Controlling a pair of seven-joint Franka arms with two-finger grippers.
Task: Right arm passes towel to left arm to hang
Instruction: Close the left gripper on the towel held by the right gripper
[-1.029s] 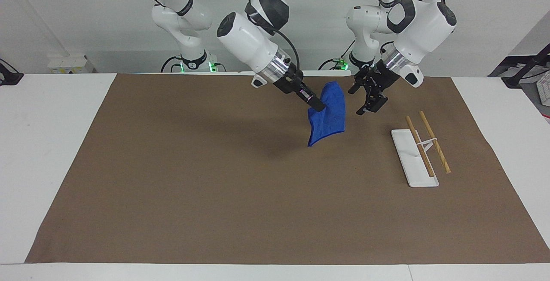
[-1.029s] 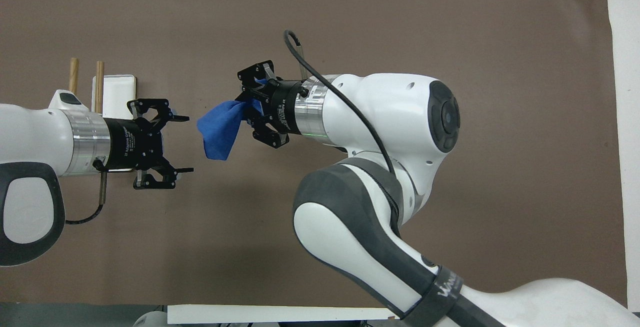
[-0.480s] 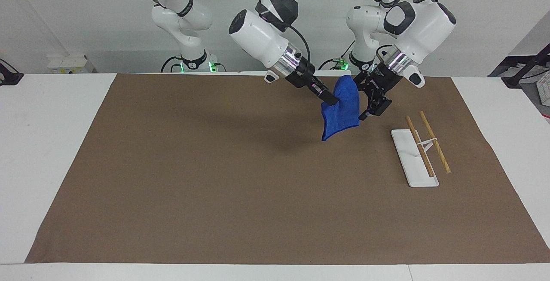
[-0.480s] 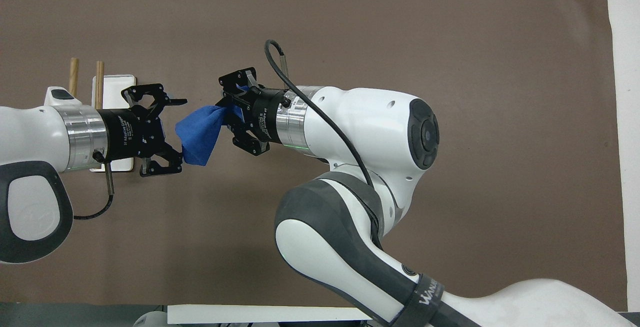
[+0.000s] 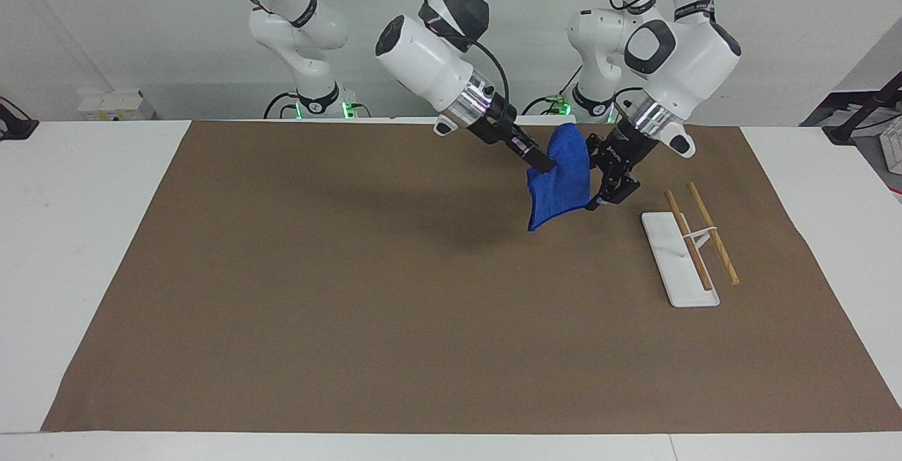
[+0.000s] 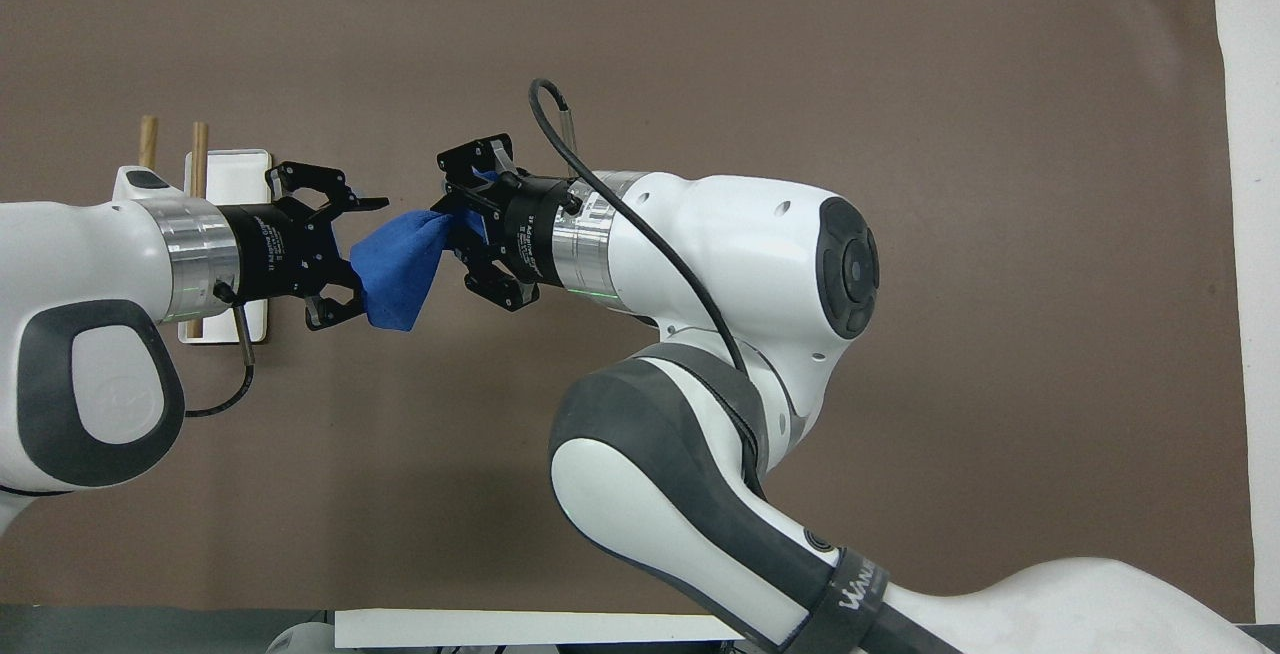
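The blue towel (image 5: 564, 179) hangs in the air over the brown mat, pinched at one side by my right gripper (image 5: 541, 162), which is shut on it. It also shows in the overhead view (image 6: 395, 269), where my right gripper (image 6: 462, 232) holds its end toward the right arm. My left gripper (image 5: 610, 192) is at the towel's free edge, open, with one finger on each side of the cloth in the overhead view (image 6: 350, 256).
A towel rack with a white base (image 5: 673, 263) and two wooden rods (image 5: 713, 234) stands on the brown mat (image 5: 352, 306) toward the left arm's end; the left arm partly covers it in the overhead view (image 6: 228, 169).
My right gripper carried the towel toward the left arm's end, then held still. My left gripper moved in until its fingers straddle the towel's free edge.
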